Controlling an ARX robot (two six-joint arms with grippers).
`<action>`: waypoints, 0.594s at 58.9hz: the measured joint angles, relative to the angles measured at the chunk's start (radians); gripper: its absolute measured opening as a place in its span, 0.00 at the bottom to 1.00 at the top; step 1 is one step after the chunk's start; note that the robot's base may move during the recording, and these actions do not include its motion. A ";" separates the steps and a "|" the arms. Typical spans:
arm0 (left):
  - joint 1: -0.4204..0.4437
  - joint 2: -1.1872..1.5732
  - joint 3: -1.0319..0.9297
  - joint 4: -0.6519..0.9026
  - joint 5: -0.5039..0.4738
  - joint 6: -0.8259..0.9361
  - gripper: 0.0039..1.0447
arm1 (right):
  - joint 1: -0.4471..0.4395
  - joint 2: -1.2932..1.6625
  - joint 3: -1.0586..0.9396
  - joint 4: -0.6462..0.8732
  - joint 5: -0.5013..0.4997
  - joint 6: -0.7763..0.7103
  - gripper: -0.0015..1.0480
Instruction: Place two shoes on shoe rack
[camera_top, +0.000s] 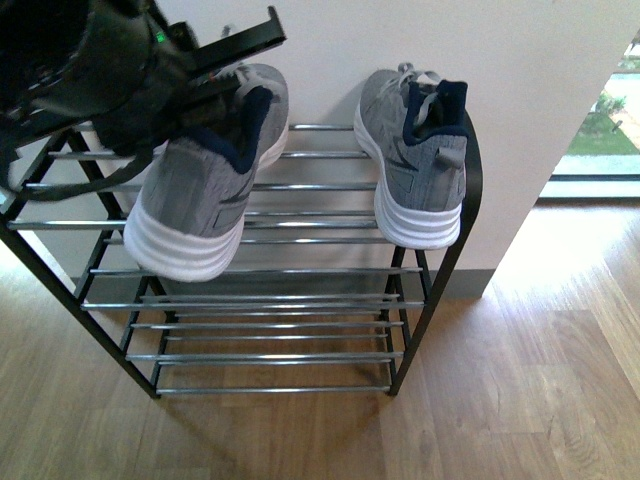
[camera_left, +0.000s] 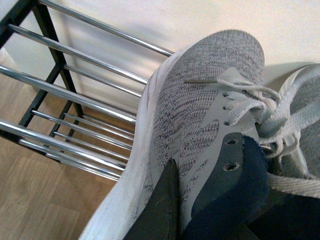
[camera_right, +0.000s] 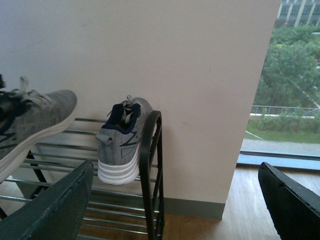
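Over the left end of the top shelf of the shoe rack (camera_top: 470, 190), one grey sneaker (camera_top: 200, 200) hangs tilted in the left gripper (camera_top: 225, 65). Its white heel dips toward the shelf's front edge and its toe is raised toward the wall (camera_top: 520, 60). The gripper is clamped on the shoe at the collar. In the left wrist view one dark finger (camera_left: 162, 210) lies against the outside of the knit upper beside the sole, and the other side of the grip is lost in the navy lining. Whether the sole touches the chrome bars I can't tell from where I stand.

At the right end of the same shelf the second sneaker (camera_top: 410, 160) sits flat on the bars. Its heel faces out over the front edge, its toe is close to the wall, and its outer side is just beside the arched black frame. The two shoes are apart, with bare bars between them.

The right gripper (camera_right: 175, 169) is off to the right of the rack, spread wide and grasping nothing. The lower shelves carry no shoes, and the rack stands on a wooden floor (camera_top: 520, 400).
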 joint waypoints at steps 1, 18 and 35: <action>0.002 0.023 0.025 -0.007 0.006 -0.003 0.01 | 0.000 0.000 0.000 0.000 0.000 0.000 0.91; -0.021 0.269 0.320 -0.089 0.035 -0.063 0.01 | 0.000 0.000 0.000 0.000 0.000 0.000 0.91; -0.062 0.438 0.497 -0.160 0.028 -0.190 0.01 | 0.000 0.000 0.000 0.000 0.000 0.000 0.91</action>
